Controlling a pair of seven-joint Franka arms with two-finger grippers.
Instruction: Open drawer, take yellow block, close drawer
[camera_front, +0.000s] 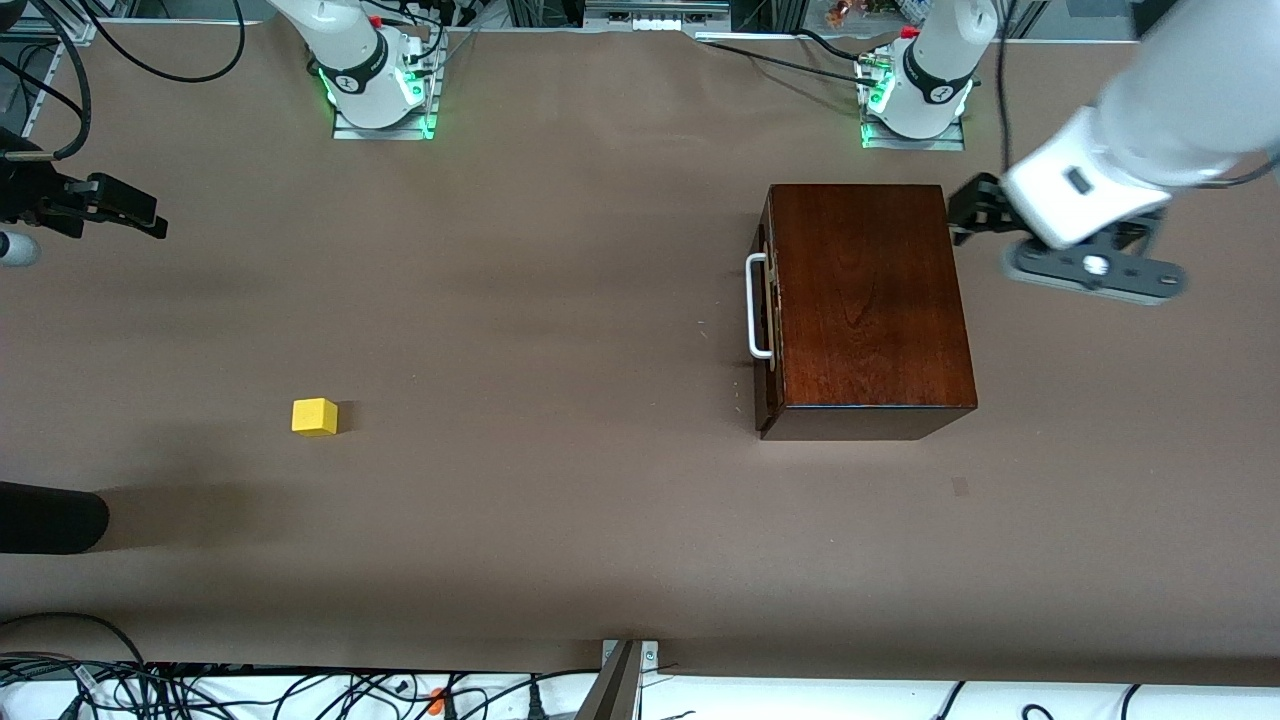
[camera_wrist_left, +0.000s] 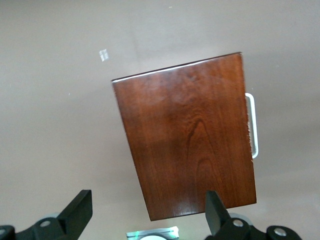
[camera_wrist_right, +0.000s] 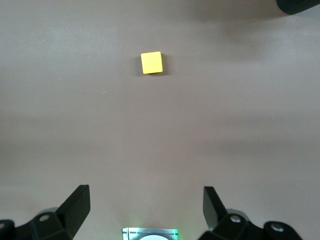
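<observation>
The dark-brown wooden box (camera_front: 870, 300) stands toward the left arm's end of the table. Its drawer (camera_front: 768, 320) is pushed in flush, and the white bar handle (camera_front: 757, 305) faces the right arm's end. The box also shows in the left wrist view (camera_wrist_left: 187, 145), with the handle (camera_wrist_left: 253, 125). The yellow block (camera_front: 315, 417) lies on the bare table toward the right arm's end, and shows in the right wrist view (camera_wrist_right: 151, 62). My left gripper (camera_front: 972, 208) (camera_wrist_left: 147, 210) is open and empty, over the table beside the box's back corner. My right gripper (camera_front: 125, 212) (camera_wrist_right: 145, 207) is open and empty, over the table's edge.
A black rounded object (camera_front: 50, 520) juts in over the table edge, nearer to the front camera than the block; it also shows in the right wrist view (camera_wrist_right: 300, 6). Cables (camera_front: 200, 690) lie along the front edge. The arm bases (camera_front: 380, 90) stand along the back.
</observation>
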